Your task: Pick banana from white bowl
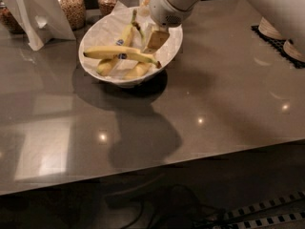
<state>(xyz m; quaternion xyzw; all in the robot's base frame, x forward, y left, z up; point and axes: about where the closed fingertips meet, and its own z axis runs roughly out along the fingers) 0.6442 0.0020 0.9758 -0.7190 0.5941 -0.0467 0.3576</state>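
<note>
The gripper [155, 39], state not discernible, is set just beside the end of the banana [107, 52] in the white bowl [99, 32]; slippage there is judged likely.

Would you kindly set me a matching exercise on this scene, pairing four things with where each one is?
Things:
1. banana
2. gripper
3. glass jars
4. white card

Places:
A. standing at the far left of the table
B. over the right side of the white bowl
C. lying across the white bowl
D. behind the bowl, holding brown grains

Pairs: 1-C, 2-B, 3-D, 4-A
</note>
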